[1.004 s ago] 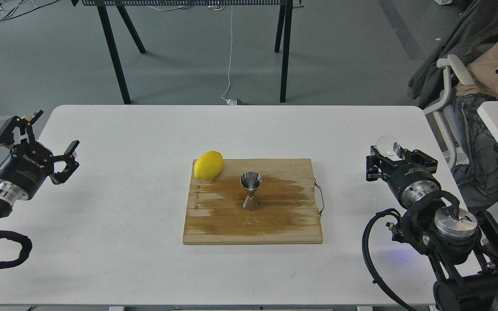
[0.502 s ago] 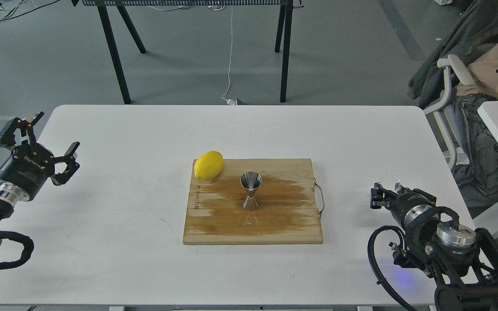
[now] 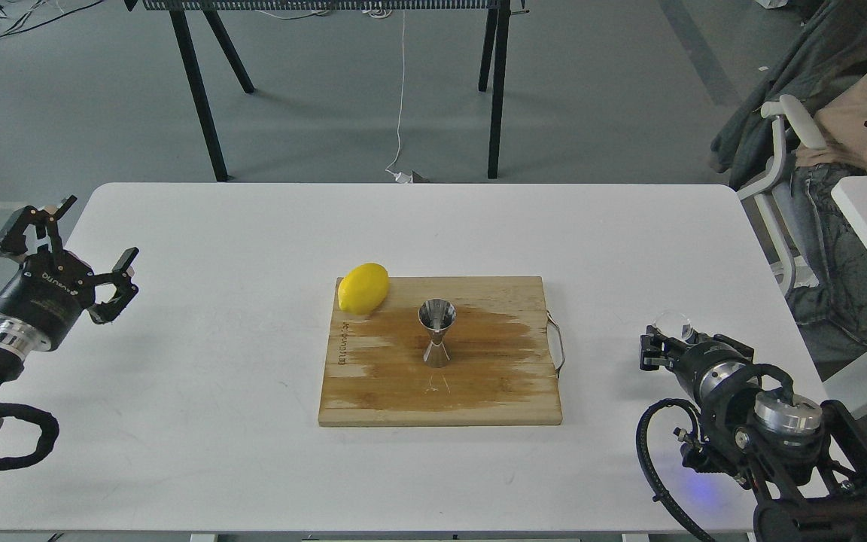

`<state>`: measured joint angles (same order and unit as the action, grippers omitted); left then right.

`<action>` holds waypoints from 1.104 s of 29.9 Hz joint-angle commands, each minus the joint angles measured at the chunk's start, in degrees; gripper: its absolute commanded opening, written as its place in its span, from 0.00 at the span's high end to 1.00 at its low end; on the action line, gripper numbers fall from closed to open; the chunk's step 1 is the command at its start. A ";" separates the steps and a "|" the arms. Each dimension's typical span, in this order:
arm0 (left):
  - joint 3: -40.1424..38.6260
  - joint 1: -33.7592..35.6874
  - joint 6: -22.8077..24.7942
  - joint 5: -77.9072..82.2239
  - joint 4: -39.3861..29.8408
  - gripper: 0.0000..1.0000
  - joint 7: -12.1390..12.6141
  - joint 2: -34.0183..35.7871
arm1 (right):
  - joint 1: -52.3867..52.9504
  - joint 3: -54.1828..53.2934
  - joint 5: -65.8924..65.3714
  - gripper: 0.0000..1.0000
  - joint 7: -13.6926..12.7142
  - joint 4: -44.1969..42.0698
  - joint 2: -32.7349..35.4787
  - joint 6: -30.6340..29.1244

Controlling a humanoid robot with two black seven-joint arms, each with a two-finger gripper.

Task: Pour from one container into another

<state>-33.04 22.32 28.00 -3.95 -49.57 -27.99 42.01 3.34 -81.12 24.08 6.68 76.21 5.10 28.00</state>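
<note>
The right gripper [image 3: 665, 348] lies low by the table's right edge, pinching the small clear glass cup [image 3: 673, 325]; the shiny steel hourglass jigger [image 3: 436, 332] stands upright; the left gripper [image 3: 65, 233] is spread.

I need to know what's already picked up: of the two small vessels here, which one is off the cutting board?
The clear glass cup, at the right gripper by the table's right side. The steel jigger stands upright on the wooden cutting board.

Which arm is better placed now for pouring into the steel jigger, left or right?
Right. Its end effector has the glass cup at its tip; the left end effector is open and empty, far from the jigger.
</note>
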 commanded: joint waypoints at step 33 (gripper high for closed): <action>0.00 0.00 0.00 -0.01 0.00 0.00 -0.01 0.00 | -0.18 0.27 -0.09 0.28 -0.18 -0.27 0.08 0.00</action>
<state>-33.05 22.32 28.00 -3.95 -49.57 -28.00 42.02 3.22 -80.87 24.00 6.54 75.64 5.27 28.00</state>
